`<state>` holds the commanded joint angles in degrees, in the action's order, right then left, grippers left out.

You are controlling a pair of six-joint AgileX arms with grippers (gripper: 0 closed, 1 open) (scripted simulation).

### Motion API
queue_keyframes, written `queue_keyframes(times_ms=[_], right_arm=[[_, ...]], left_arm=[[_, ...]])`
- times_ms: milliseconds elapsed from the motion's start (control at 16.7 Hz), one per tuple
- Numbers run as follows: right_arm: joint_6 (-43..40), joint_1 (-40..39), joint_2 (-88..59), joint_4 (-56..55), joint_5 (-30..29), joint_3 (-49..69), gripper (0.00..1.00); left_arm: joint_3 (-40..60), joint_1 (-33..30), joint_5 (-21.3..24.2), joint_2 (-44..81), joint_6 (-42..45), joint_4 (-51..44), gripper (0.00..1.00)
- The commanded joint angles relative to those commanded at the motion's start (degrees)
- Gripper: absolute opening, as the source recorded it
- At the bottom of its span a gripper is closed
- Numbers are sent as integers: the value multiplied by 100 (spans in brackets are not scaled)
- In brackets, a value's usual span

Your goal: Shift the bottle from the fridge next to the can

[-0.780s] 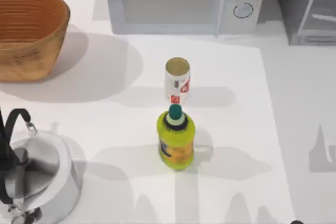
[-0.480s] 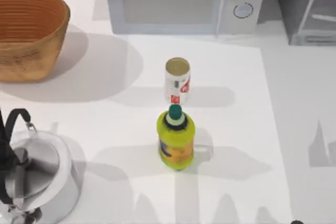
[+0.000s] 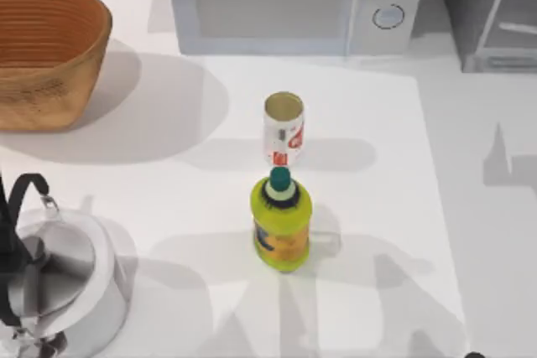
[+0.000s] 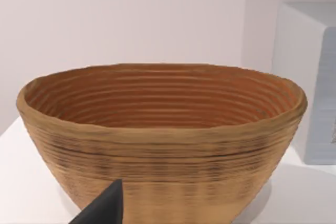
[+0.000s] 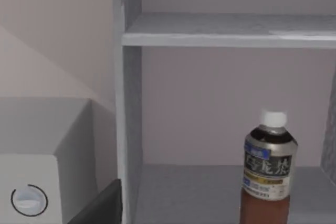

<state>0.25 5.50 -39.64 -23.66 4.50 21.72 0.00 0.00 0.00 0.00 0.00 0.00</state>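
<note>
Inside the fridge (image 5: 220, 30) the bottle (image 5: 266, 169) stands upright; either hand's grip state I cannot tell.

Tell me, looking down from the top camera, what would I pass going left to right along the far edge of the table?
Basket → microwave → fridge.

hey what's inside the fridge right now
In the right wrist view, the fridge holds the bottle, upright on its lower floor beneath a shelf. The bottle's base is cut off, and the space above the shelf is partly out of frame.
</note>
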Motion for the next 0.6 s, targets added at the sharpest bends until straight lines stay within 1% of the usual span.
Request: queue_keyframes(times_ms=[360,600], right_arm=[[36,433,-4167,-1822,400,1659,100],[45,686,-6425,-2907,618,2653,100]], left_arm=[[0,0,0,0,0,0,100],[0,0,0,0,0,0,100]])
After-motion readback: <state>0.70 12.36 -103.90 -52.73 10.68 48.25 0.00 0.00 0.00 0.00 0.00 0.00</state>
